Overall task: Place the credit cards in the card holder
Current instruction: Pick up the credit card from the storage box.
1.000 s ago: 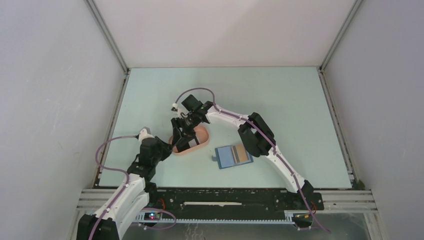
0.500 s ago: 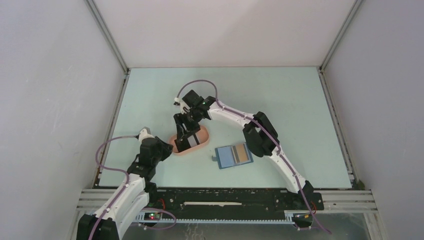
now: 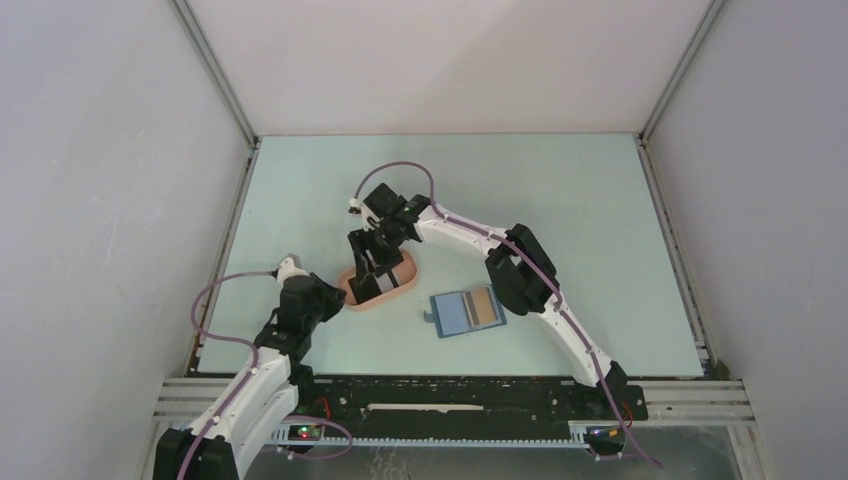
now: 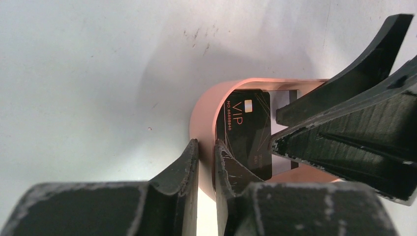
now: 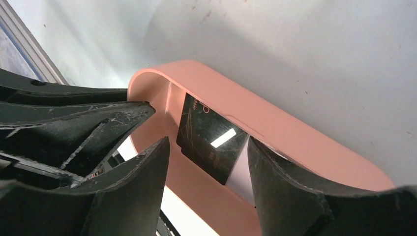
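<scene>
Top external view: the pink tray [image 3: 408, 280] lay under the right gripper [image 3: 372, 270], with the left gripper [image 3: 338, 296] at the tray's left end.
Pink tray contents: one black card [image 4: 248, 132] printed "VIP" lay flat on the tray floor, just past the left gripper's fingertips.
Left gripper: it was pinched narrow on the tray's rim, one finger outside the wall and one inside.
Right gripper: its jaws stood wide apart over the tray, with the black card [image 5: 209, 140] between and below the fingers. Neither pad was seen touching the card.
Card holder [image 3: 460, 316]: it lay open on the table [image 3: 600, 220], to the right of the right gripper and nearer the arm bases, apart from both grippers.
Card holder contents: a tan-orange card [image 3: 484, 306] sat in its right half.
Hard to make out: a pale strip [image 5: 242, 181] showed at the black card's edge, and whether it was another card could not be told. From above, the right gripper hid part of the tray floor.
</scene>
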`<state>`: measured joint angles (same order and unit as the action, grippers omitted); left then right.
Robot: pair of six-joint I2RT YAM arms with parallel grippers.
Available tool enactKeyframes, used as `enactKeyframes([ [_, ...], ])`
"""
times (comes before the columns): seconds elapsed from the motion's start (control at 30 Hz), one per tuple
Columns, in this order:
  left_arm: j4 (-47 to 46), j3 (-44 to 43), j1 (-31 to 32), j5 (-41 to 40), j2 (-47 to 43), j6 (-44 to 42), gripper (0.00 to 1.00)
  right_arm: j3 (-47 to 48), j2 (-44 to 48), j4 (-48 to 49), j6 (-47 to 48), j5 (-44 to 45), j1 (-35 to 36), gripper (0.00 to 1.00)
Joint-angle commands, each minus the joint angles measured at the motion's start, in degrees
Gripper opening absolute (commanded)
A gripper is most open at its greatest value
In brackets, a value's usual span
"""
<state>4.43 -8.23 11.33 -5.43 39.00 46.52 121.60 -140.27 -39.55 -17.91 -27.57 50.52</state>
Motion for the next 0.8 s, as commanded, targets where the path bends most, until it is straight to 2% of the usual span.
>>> enactKeyframes([
  [0.0, -2.3, 0.8, 0.1, 2.8, 0.2, 0.3, 0.11, -1.6, -0.9, 1.7, -1.1, -1.5, 0.7, 0.69],
  [0.13, -3.0, 1.0, 0.0, 3.4, 0.6, 0.6, 0.07, -2.4, -1.6, 2.9, -3.0, -3.7, 1.6, 0.69],
  [0.53, -3.5, 1.5, 0.0, 4.4, -0.3, 1.6, 0.05, -4.7, -1.4, 9.2, -9.0, -14.3, 1.5, 0.70],
  [0.77, -3.5, 1.6, 0.0, 4.7, -0.8, 2.0, 0.04, -5.1, -0.9, 11.2, -11.0, -17.6, 0.4, 0.70],
])
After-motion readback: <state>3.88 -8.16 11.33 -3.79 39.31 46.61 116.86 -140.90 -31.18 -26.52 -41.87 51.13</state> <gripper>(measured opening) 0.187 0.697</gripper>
